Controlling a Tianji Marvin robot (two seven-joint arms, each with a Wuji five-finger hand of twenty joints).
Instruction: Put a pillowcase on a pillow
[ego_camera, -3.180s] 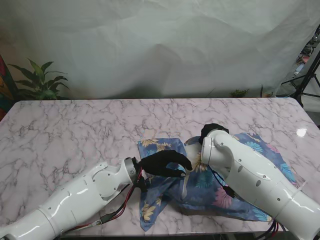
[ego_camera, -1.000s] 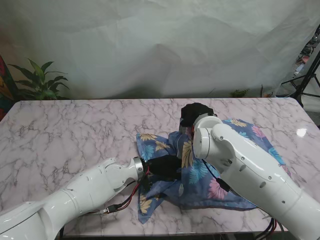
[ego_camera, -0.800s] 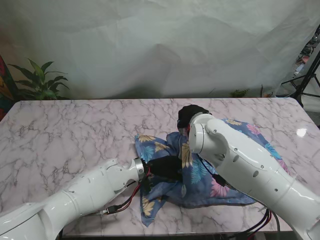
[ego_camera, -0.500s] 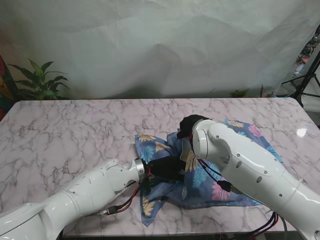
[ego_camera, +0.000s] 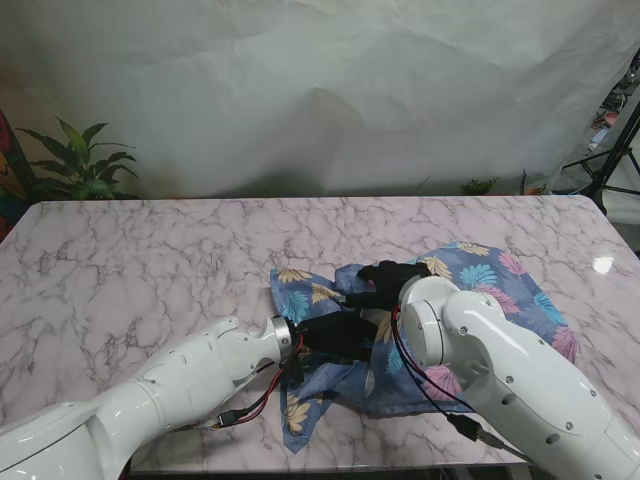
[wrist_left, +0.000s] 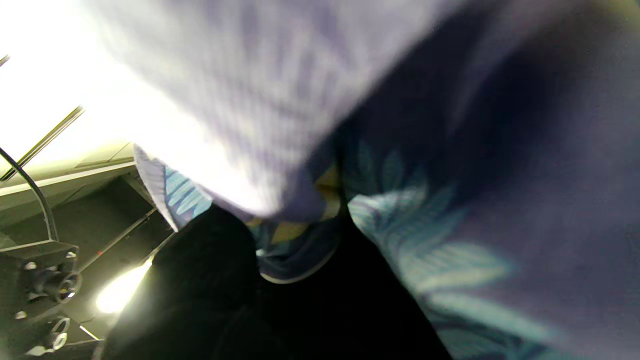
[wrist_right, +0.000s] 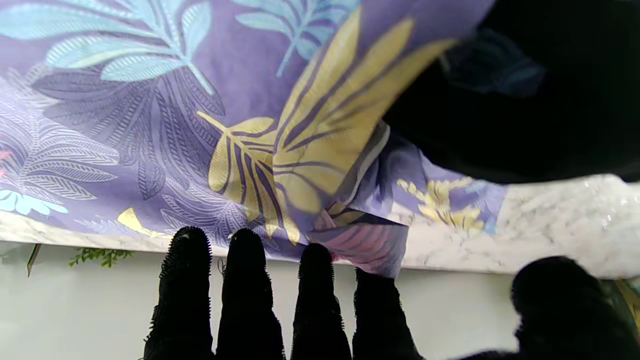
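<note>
So the left robot hand (ego_camera: 335, 335) looks buried in the floral pillowcase (ego_camera: 470, 275), fingers pinched on a fold of it near the opening, probably to keep the mouth held up so stuffing can go in. The left wrist view is mostly blurry fabric right up against the lens, which fits a hand wrapped in cloth.

The right robot hand (ego_camera: 392, 275) sits just beyond the left one, on top of the bunched cloth, with its fingers (wrist_right: 246, 280) straight and spread (nothing clamped in them, as far as I can see). My guess is it's pressing or smoothing the cloth flat so the other side can work.

The pillowcase lies crumpled on the marble table (ego_camera: 150, 260), spreading out to the right of both hands. I honestly can't make out the pillow itself; it may be inside the fabric, can't tell.

No brands, labels or readable writing anywhere.
</note>
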